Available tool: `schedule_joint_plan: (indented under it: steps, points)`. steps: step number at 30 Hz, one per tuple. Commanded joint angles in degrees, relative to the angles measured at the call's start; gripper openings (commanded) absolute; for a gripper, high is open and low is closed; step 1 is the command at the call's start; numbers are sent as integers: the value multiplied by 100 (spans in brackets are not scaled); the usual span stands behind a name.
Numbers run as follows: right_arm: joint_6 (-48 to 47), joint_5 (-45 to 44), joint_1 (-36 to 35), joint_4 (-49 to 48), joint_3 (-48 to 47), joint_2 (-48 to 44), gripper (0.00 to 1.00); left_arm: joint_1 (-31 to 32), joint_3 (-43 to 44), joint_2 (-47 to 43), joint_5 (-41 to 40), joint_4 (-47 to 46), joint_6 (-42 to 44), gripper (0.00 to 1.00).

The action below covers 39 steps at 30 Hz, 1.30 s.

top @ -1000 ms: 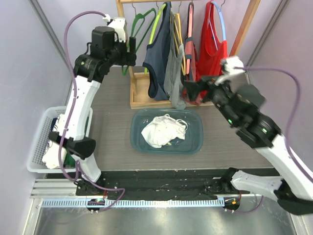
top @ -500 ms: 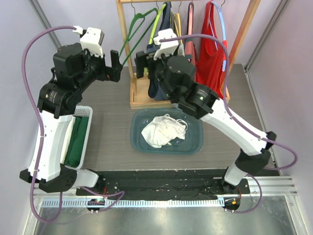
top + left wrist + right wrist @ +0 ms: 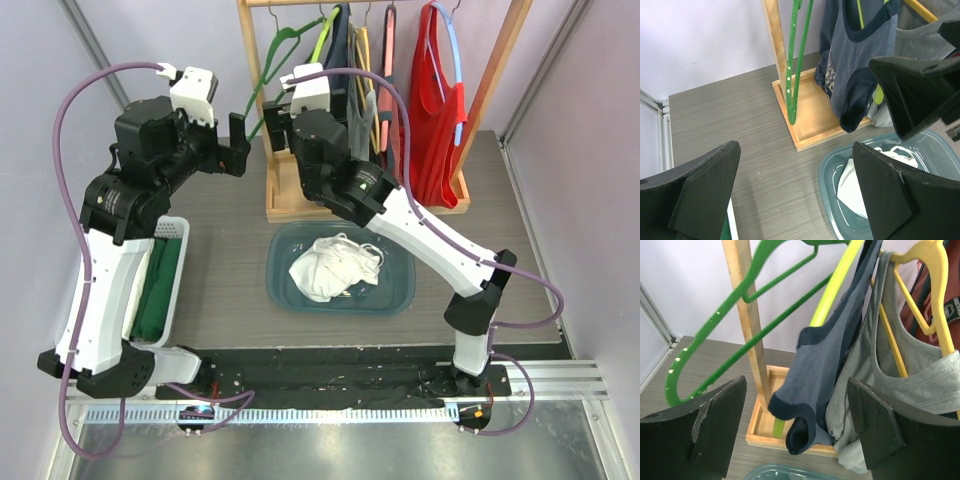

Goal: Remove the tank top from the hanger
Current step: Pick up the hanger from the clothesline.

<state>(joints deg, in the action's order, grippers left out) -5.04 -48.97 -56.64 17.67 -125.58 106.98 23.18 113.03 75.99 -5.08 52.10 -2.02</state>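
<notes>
Navy tank top (image 3: 825, 365) hung on the lime hanger (image 3: 837, 284), seemingly by one strap. Right gripper (image 3: 795, 425) and left gripper (image 3: 795, 195) faced it, jaws spread and empty: the approach step. The next move would need a pinch on its fabric alone; the grey tank top (image 3: 875, 385) and green hanger (image 3: 715, 317) crowded alongside.

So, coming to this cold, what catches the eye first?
Tank tops on coloured hangers crowd the wooden rack at the back, with an empty green hanger leftmost. The left end effector and right end effector face it, open; nearer, a teal bin holds white cloth.
</notes>
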Motion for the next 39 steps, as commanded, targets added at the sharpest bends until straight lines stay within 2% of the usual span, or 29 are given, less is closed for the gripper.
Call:
schedule_joint_plan:
  steps: [1, 7, 12, 20, 30, 36, 39]
  points:
    - [494, 97, 364, 8, 330, -563, 89, -6, 43, -145, 7, -235, 79, 100]
    - [1356, 845, 1172, 193, 1403, -1469, 84, -6, 43, -163, 25, -253, 70, 100]
    - [1251, 915, 1410, 316, 1545, -1742, 81, -6, 35, -180, 60, -253, 70, 100]
    - [1234, 1539, 1410, 658, 931, -1365, 81, -15, -18, -224, 51, -279, 88, 100]
    - [1233, 1803, 1419, 1756, -1125, -2, 81, -15, -176, -330, 16, -323, 132, 100]
    - [1321, 1759, 1524, 1863, -811, -124, 77, -15, -299, -418, -19, -358, 176, 100]
    - [1418, 1838, 1586, 1837, -583, -238, 72, -15, -308, -418, 7, -358, 176, 100]
